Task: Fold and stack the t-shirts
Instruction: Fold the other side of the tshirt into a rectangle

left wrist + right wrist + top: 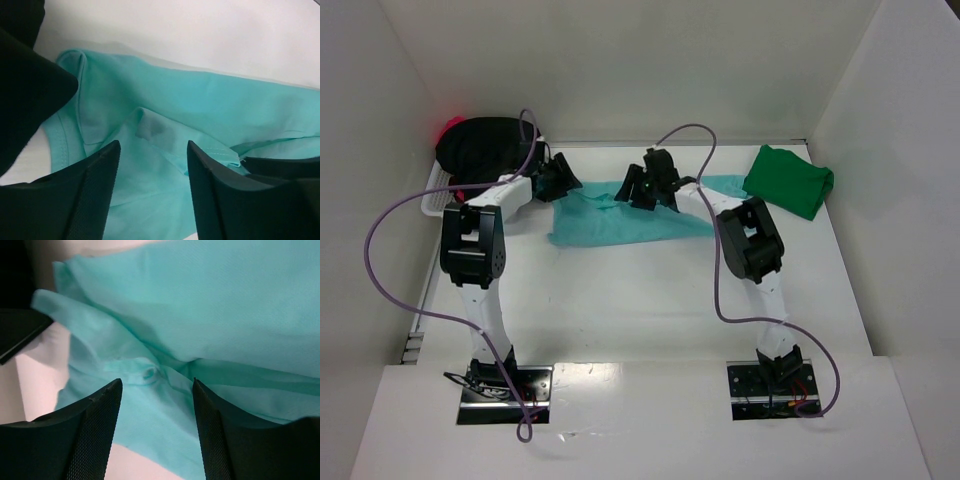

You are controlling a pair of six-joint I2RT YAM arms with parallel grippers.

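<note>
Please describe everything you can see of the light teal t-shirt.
The light teal t-shirt is soft, thin-looking cloth, plain in colour. It lies on the white table, spread wide and partly folded over itself, with creases and a stitched hem showing. The left tool and right tool hang open over its far edge; whether they touch it cannot be told.
</note>
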